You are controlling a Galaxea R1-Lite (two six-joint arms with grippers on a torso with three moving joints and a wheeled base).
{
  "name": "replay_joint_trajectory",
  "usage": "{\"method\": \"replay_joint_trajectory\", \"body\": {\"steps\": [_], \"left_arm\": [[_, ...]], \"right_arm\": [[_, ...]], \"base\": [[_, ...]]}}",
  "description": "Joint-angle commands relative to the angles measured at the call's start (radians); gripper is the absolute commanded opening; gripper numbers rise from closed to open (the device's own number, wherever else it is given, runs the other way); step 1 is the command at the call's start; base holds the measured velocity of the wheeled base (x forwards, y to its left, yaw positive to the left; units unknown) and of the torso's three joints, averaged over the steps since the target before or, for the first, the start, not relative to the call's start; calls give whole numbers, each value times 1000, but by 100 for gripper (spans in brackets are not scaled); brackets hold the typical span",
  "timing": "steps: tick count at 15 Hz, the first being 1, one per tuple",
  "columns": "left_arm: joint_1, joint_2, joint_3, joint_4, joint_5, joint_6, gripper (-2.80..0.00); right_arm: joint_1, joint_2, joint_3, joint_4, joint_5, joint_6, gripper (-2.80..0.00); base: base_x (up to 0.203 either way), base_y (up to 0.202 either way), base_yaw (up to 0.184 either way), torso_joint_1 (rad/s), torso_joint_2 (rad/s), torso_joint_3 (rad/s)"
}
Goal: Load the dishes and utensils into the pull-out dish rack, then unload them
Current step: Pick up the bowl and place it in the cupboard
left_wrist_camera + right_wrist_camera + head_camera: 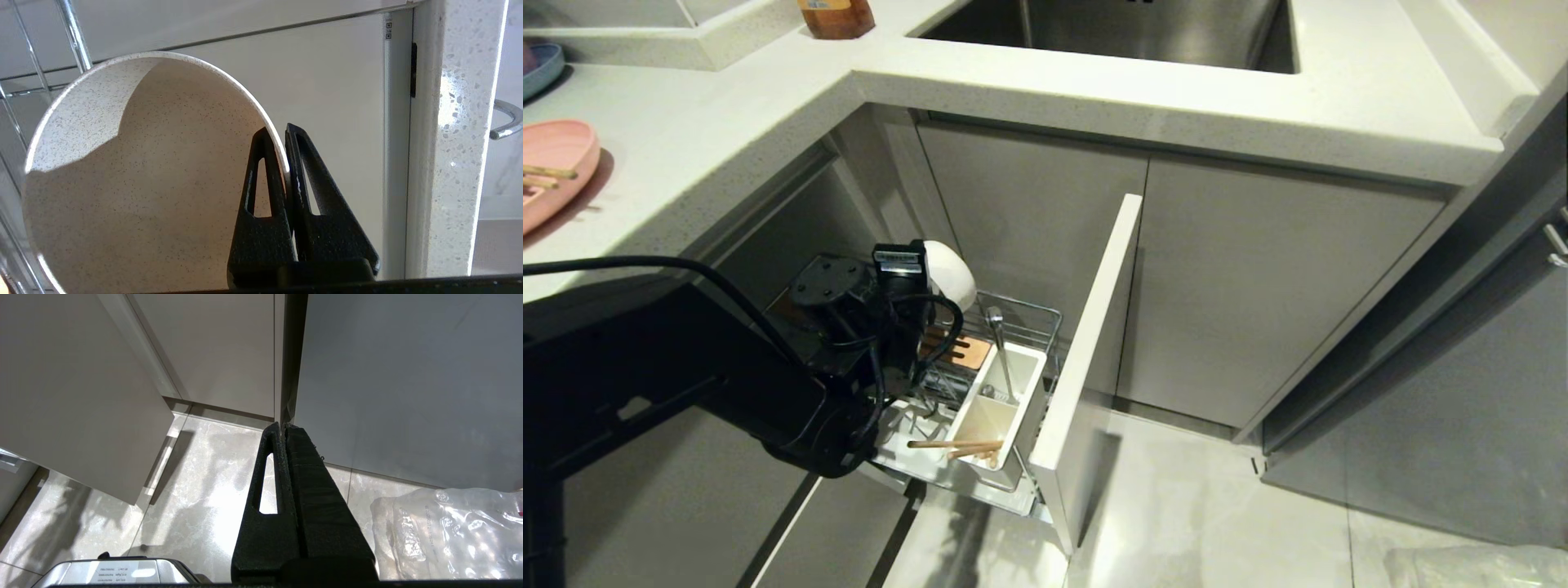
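Left gripper point(286, 163): its fingers are pinching the rim of the white bowl point(952, 273), one finger inside and one outside, probably so the bowl can hang on edge rather than lie flat.
Chopsticks point(956, 447): lying tilted in the near compartment of the utensil box point(1021, 408), tips sticking out toward the arm.
Spoon point(1001, 351): standing in the far compartment of that box, handle leaning up.
Bowl's place: being held on edge above the rear of the pull-out dish rack point(1045, 322), over the wooden block point(968, 349); I cannot tell whether it is touching any wire.
Pink plate point(551, 167): sitting on the counter point(719, 139) at the picture's left edge, partly cut off, with wooden sticks across it.
Right gripper point(284, 430): clenched on nothing, hanging over the floor point(196, 486) beside a plastic bag point(449, 535).
Hidden: the arm is covering the rack's peg section, so what is sitting there is unknown.
Stage, as a guess: bowl going in or coming out; either fits.
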Motion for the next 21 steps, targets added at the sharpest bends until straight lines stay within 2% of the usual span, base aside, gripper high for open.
{"method": "replay_joint_trajectory", "body": {"steps": [1,4,21], "left_arm": [[0,2,2,-11,4,-13,-280],[11,16,5,-4,4,-50,-280],[24,61,-5,38,1,-55,-280]], "right_arm": [[0,0,3,1,0,0,-280],[0,0,3,0,0,0,-280],[0,0,3,1,0,0,-280]], "base": [[0,0,0,0,0,0],[0,0,0,0,0,0],[0,0,0,0,0,0]]}}
